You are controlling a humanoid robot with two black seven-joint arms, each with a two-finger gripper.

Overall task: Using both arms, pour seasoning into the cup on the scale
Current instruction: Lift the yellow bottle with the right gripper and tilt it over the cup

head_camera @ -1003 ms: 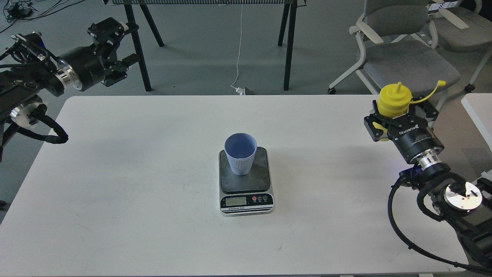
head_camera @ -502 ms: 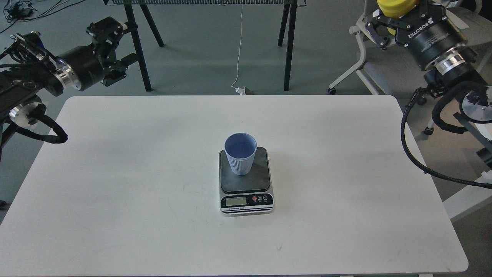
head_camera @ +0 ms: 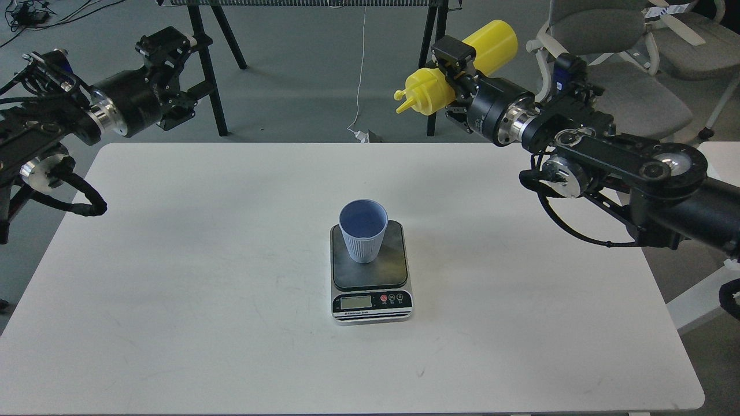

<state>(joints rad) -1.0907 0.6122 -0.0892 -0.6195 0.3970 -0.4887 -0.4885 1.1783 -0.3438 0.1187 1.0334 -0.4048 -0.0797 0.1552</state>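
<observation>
Right gripper (head_camera: 454, 81) squeezes yellow bottle (head_camera: 462, 66), tipped, far from cup (head_camera: 362, 230). Could spill on table (head_camera: 173, 277). Left gripper (head_camera: 167, 52) open, empty.

White table (head_camera: 202, 289) – grey chairs (head_camera: 613, 86) & black stand legs (head_camera: 208, 75) behind.

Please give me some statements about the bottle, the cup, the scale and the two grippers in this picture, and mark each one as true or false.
1. The light blue cup stands upright on the scale. True.
2. The yellow squeeze bottle lies on the white table. False: the right gripper holds it in the air, tipped sideways.
3. The bottle's nozzle points toward the left. True.
4. The left gripper grips the cup. False: it holds nothing and is far from the cup, past the table's far-left corner.
5. The nozzle is inside the cup. False: it is well above and behind it.
</observation>
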